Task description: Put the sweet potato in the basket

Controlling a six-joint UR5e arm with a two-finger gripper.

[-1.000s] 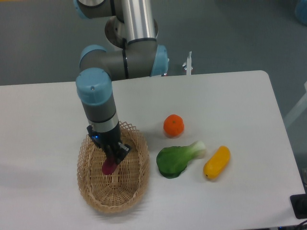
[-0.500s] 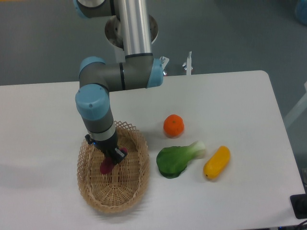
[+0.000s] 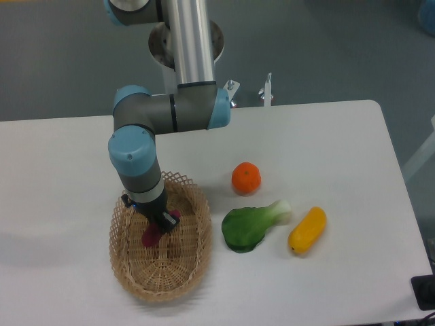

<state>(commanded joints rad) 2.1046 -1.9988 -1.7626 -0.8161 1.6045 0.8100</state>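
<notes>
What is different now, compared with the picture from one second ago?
The pincer moved down, taking the sweet potato with it, and the arm's elbow swung back. Whether it has let go, I cannot tell. The orange, greens and yellow fruit stayed put.

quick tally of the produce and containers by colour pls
magenta-purple: 1, small sweet potato inside the basket
orange: 1, round fruit
yellow-orange: 1, oblong fruit
green: 1, leafy bok choy
tan: 1, oval woven wicker basket
total: 5
</notes>
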